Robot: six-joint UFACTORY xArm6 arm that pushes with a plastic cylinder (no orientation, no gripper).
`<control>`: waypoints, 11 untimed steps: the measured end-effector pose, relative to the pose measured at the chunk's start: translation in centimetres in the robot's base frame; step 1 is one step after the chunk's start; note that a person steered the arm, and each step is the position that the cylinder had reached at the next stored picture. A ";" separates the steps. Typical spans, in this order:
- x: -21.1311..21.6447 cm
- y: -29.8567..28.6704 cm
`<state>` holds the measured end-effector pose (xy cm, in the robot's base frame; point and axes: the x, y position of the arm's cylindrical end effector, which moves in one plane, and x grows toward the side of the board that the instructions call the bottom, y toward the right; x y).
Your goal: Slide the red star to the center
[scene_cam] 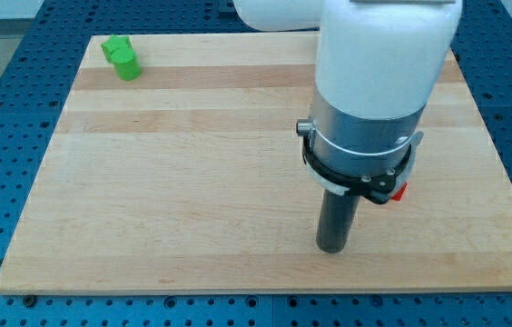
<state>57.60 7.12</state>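
My dark rod comes down from the white and grey arm at the view's centre right, and my tip point(331, 247) rests on the wooden board point(192, 182) near its bottom edge. Only a small red corner of the red star point(399, 192) shows, peeking out from behind the arm's black collar, up and to the right of my tip. The rest of the star is hidden by the arm. I cannot tell whether the rod touches it.
Two green blocks point(121, 55), a star and a cylinder, lie near the board's top left corner. A blue perforated table point(2, 73) surrounds the board on all sides.
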 end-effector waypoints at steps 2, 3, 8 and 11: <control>0.0 16.9; -1.0 20.5; -4.4 13.8; -8.1 10.2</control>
<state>49.48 17.27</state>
